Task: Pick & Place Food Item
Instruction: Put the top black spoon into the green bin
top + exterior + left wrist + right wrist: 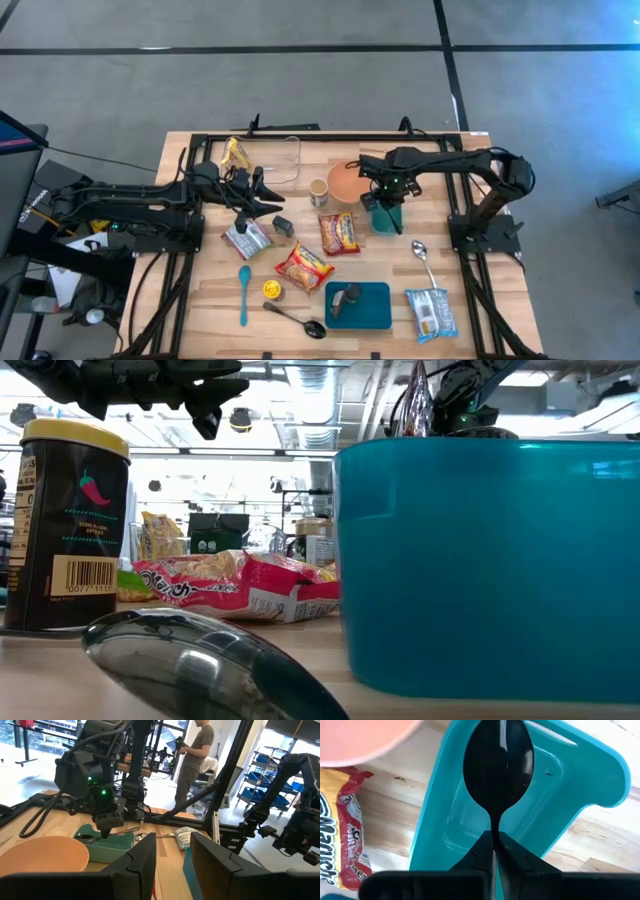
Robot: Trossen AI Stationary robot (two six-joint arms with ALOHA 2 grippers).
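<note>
Right gripper (494, 851) pinches a black spoon (498, 762) over the teal tray (580, 775).
Lower it straight, level, before releasing; left gripper (262, 197) waits, part-open, empty.

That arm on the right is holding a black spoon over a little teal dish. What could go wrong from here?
The right gripper pinches the black spoon only by its thin handle, so it might twist or slip. The small teal dish looks light and sits right against the orange bowl, so a lowering spoon could nudge or tip it. Noodle packets lie close by and could be bumped.
</note>
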